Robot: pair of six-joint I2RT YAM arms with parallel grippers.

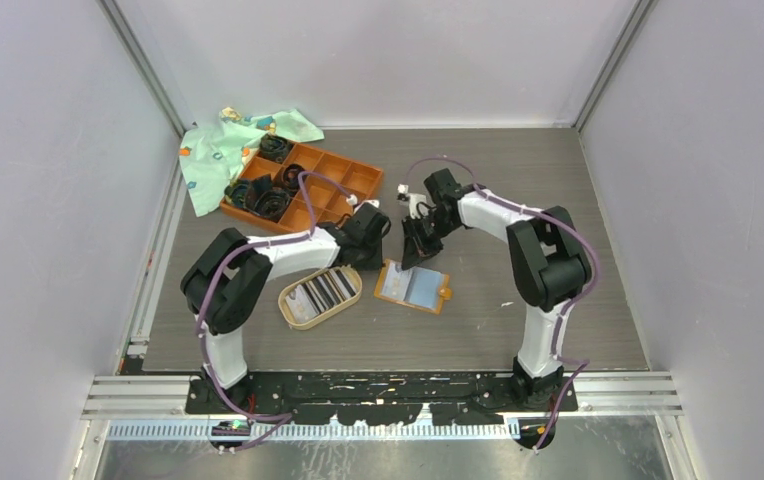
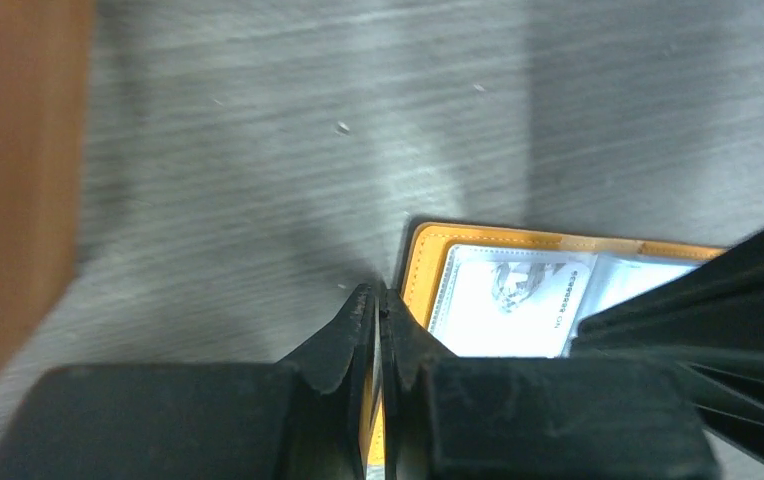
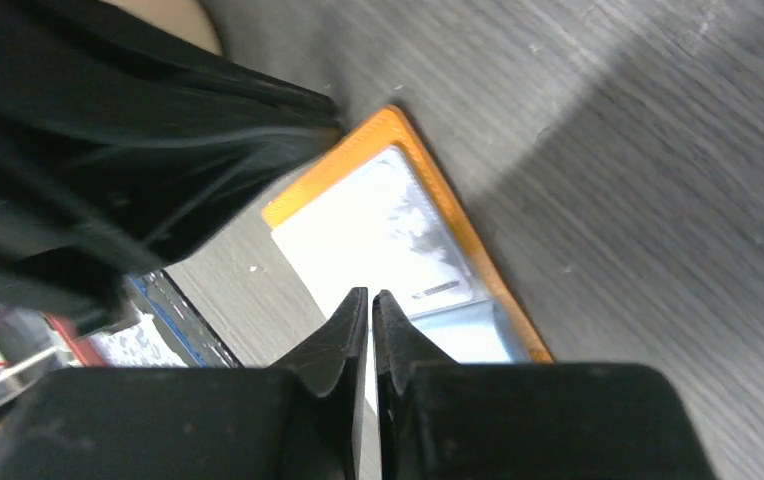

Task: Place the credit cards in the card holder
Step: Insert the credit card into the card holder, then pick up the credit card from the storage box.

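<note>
The orange card holder (image 1: 439, 294) lies open on the table, grey pockets up. A white card (image 2: 513, 300) sits in a clear pocket, also in the right wrist view (image 3: 378, 230). More striped grey and black credit cards (image 1: 323, 292) lie in the oval dish. My left gripper (image 1: 373, 252) is shut, its tips (image 2: 380, 292) at the holder's orange rim (image 2: 423, 270), which shows through the slit between the jaws. My right gripper (image 1: 416, 255) is shut and empty just above the holder's pockets (image 3: 370, 295). The two grippers are close together.
The oval tan-rimmed dish (image 1: 288, 300) lies left of the holder. An orange-brown compartment tray (image 1: 350, 178) with black coiled items stands at the back left, beside a green cloth (image 1: 220, 150). A dark blue-edged flat thing (image 3: 163, 320) shows at the right wrist view's left.
</note>
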